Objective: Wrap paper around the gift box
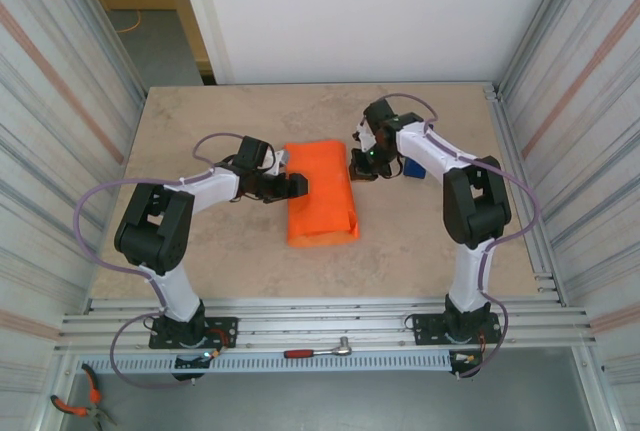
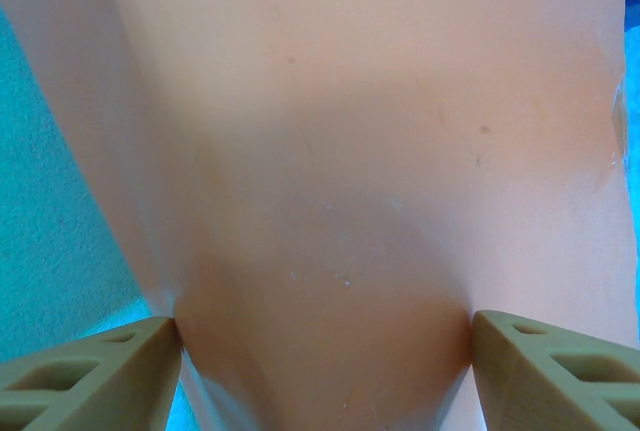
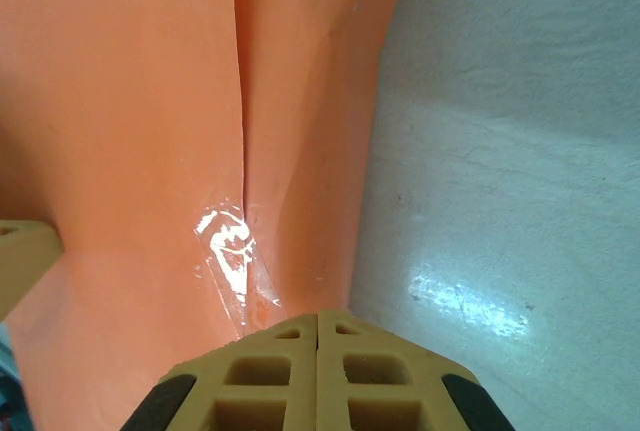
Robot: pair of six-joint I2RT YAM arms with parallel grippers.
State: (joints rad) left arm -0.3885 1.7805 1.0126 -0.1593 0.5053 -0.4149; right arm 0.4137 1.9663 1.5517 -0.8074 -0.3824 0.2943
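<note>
Right gripper (image 3: pixel 318 316) clenched empty at the paper (image 1: pixel 320 196), lying lengthwise near-to-far; left gripper (image 2: pixel 322 323) rests part open on its side.

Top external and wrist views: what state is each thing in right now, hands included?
paper: folded over into a bundle, flaps meeting along a seam.
clear tape: stuck on the paper at the seam, wrinkled.
left hand: fingers apart, resting on the paper bundle.
right hand: shut, empty, over the taped seam.
tape dispenser: on the table, partly hidden by the right arm.
</note>
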